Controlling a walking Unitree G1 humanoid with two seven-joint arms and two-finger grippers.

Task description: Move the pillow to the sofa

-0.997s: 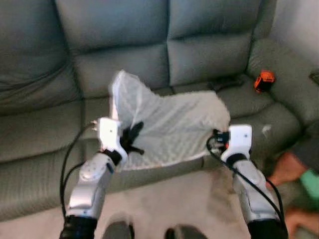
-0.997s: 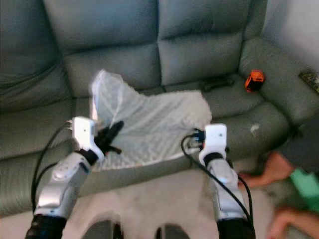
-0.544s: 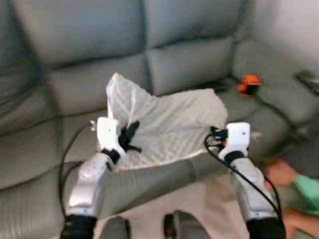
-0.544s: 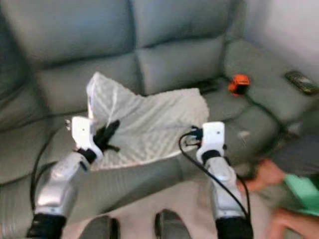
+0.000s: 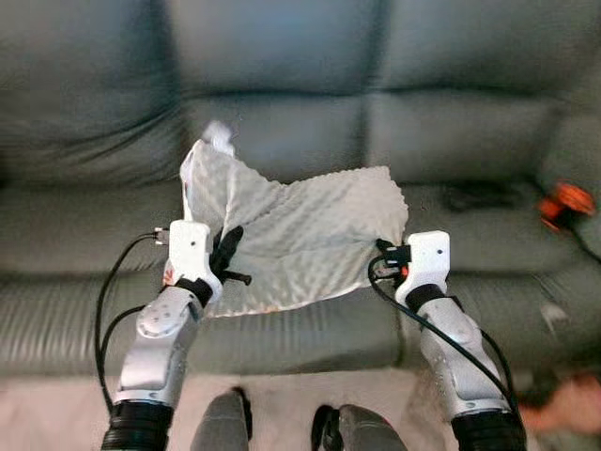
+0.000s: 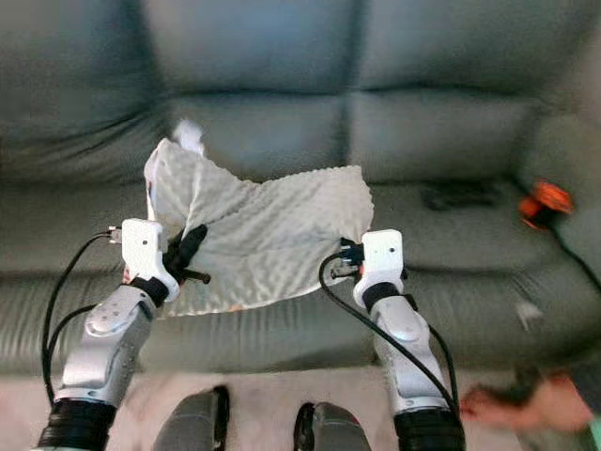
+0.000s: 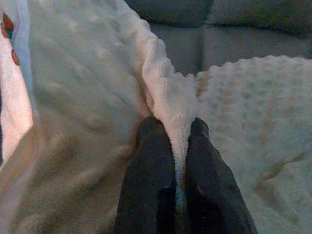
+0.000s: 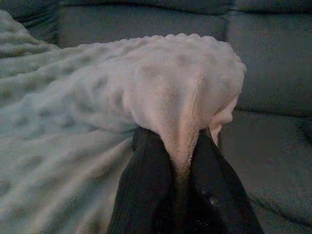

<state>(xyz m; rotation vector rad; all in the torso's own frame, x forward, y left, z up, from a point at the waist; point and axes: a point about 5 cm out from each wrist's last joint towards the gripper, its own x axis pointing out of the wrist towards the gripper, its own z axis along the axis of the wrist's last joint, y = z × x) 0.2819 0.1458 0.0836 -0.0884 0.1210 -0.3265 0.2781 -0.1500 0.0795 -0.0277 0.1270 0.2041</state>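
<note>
Holding a dimpled pale pillow (image 5: 300, 235) stretched above the grey sofa (image 5: 282, 103) seat, left gripper (image 5: 225, 256) and right gripper (image 5: 383, 258) at its near corners, left wrist view, fingers (image 7: 156, 170) pinched on a fold, right wrist view, fingers (image 8: 146, 195) clamped on a bunched corner.

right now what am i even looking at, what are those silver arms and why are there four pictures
This is a walking humanoid robot seen through its own cameras. The two wide pictures come from the two eyes in its head, looking down at a grey-green sofa. The two close-ups come from a camera on each wrist, looking along that gripper's black fingers. Both silver arms are holding one pale bumpy pillow up in front of the sofa. The left gripper is pinched shut on a fold at one edge, and the right gripper is pinched shut on the opposite corner. On the seat lie an orange object and a dark thing, too blurred to name.
</note>
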